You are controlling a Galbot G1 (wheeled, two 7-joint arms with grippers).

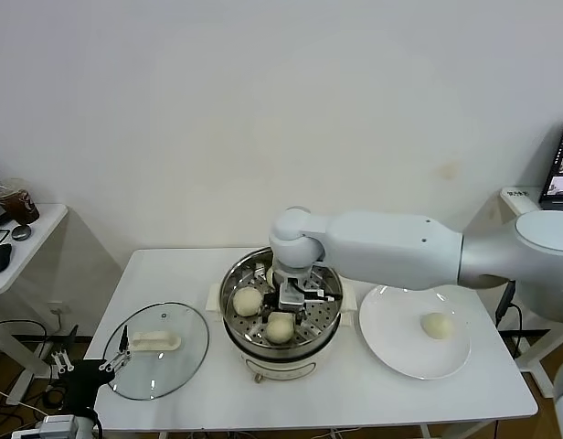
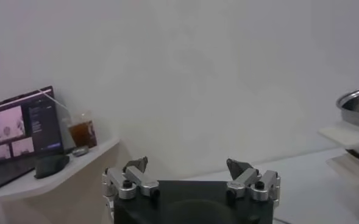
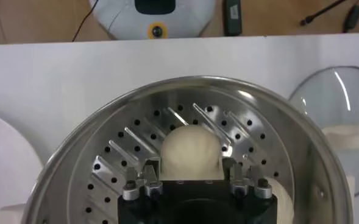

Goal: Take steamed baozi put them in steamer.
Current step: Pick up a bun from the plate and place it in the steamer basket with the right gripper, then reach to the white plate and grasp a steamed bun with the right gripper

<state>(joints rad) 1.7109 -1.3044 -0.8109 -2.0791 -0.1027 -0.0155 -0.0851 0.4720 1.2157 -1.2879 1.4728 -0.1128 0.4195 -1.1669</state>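
Baozi are seen in three places: two point(image 1: 248, 300) point(image 1: 280, 326) lie on the perforated floor of the steamer point(image 1: 234, 282), a third point(image 3: 190, 152) is framed between the fingers of the right gripper point(image 1: 294, 294) inside the steamer, and one more point(image 1: 436, 325) is left on the white plate point(image 1: 391, 343) to the steamer's right. In the right wrist view, the third bun is seen resting on the steel floor, with the right fingers point(image 3: 149, 173) set apart on either side of it; whether they touch the dough cannot be told. The steamer is placed at the middle of the white tabletop point(image 1: 172, 274), on a cream cooker base point(image 1: 281, 368). The right arm is stretched across from the right, over the plate's far edge, with its wrist bent down into the basket.

A round glass lid point(image 1: 185, 352) with a cream handle point(image 1: 154, 342) is laid flat on the tabletop to the steamer's left, well apart from the plate. The left gripper point(image 2: 191, 173) is held low beside the table's left end, away from the work, with its fingers point(image 2: 135, 165) spread wide and nothing between them. A small side table point(image 1: 30, 242) is seen at the far left, carrying a cup with a dark drink point(image 2: 83, 129) and a laptop point(image 2: 21, 131).
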